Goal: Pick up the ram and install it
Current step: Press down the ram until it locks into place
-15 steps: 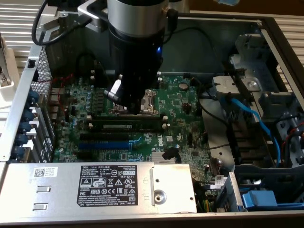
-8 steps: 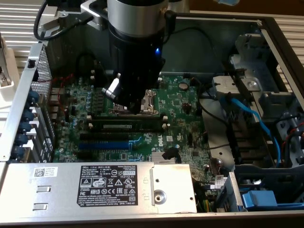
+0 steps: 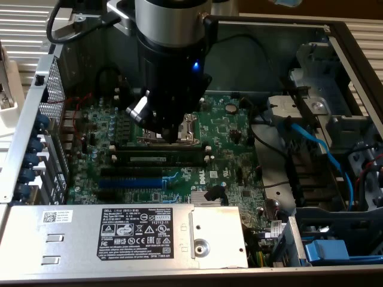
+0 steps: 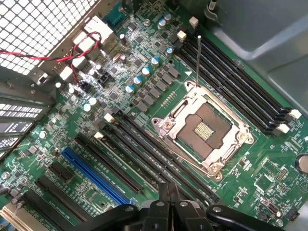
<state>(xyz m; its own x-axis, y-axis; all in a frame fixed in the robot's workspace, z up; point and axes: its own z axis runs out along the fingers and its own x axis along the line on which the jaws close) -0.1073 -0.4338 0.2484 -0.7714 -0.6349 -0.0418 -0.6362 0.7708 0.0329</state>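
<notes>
Thin green circuit-board ram stick (image 3: 158,159): seated beside silver CPU socket (image 3: 179,128); light, stiff, fragile, grip by long edges. Hand (image 4: 168,195) closed, empty.

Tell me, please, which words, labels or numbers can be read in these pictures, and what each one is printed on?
"DELL": white logo on the motherboard.
"DELL": heading of the black label on the grey metal cover; its other lines are too small.
White sticker: unreadable.
</notes>
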